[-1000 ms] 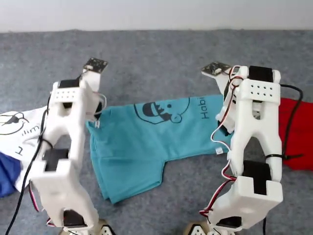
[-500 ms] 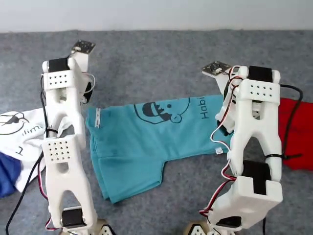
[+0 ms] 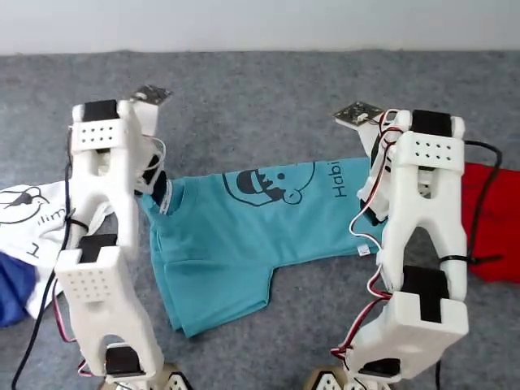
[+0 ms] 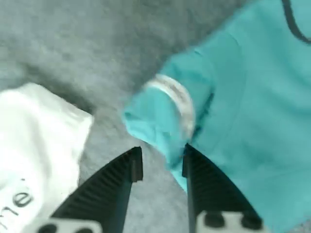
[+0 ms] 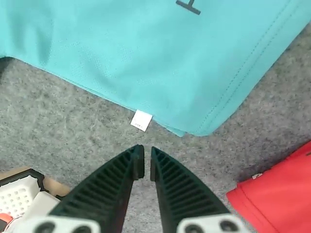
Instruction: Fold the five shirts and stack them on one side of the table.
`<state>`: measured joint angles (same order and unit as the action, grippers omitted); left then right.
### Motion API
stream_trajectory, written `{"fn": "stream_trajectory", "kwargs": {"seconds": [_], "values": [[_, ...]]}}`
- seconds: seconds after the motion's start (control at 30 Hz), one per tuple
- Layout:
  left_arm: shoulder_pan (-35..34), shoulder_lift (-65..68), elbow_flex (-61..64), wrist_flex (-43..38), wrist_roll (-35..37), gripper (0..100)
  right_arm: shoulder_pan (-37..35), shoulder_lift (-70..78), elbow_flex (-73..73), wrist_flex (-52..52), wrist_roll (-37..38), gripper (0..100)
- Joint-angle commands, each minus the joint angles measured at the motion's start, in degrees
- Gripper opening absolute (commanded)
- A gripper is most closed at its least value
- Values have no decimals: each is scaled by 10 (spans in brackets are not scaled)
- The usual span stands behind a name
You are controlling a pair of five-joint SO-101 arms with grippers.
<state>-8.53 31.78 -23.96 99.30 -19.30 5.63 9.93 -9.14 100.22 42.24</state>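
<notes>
My main worry is the collar (image 4: pixel 170 104) of the teal shirt (image 3: pixel 244 236). It is bunched into a soft roll right at the tips of the left gripper (image 4: pixel 160 162). If I close there I may catch only the top fold of the roll. It could slide out on the lift, or drag the whole teal shirt askew across the table (image 3: pixel 268 106). The white shirt (image 3: pixel 32 215) lies just beside the teal shirt's collar end, so a wide or late bite might snag that as well. The blue shirt (image 3: pixel 12 292) peeks out from under the white one, further from the teal shirt, and seems safe. At the teal shirt's far end the red shirt (image 3: pixel 496 219) sits near the hem corner. A careless pull from that side could carry red cloth along.

The left gripper stands partly open, with bare table showing between its jaws. The teal collar edge reaches in against one jaw. I cannot tell whether it is truly pinched, and I judge it is not.

The right gripper (image 5: pixel 145 162) is all but closed, with only a thin slit between its jaws, and has hold of nothing. It hangs over bare table just off the teal shirt's hem corner, near the small white tag (image 5: pixel 141 120). The teal shirt itself lies on the table between the two arms, already folded in half lengthwise.
</notes>
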Motion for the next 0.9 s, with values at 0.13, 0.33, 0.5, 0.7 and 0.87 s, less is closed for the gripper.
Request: {"fn": "stream_trajectory", "kwargs": {"seconds": [0.13,0.33,0.5,0.7,0.87], "values": [[8,-11,7,-25,14,144,-6,-2,-26,2,-6,35],[6,47,-3,-58,15,141,-3,-2,-26,6,-6,34],[8,65,-20,-66,15,126,-2,-2,-26,6,-6,34],[9,69,-35,-66,15,13,-4,-2,-26,3,-6,34],[9,65,-36,-66,14,13,-4,-2,-25,1,-6,35]]}}
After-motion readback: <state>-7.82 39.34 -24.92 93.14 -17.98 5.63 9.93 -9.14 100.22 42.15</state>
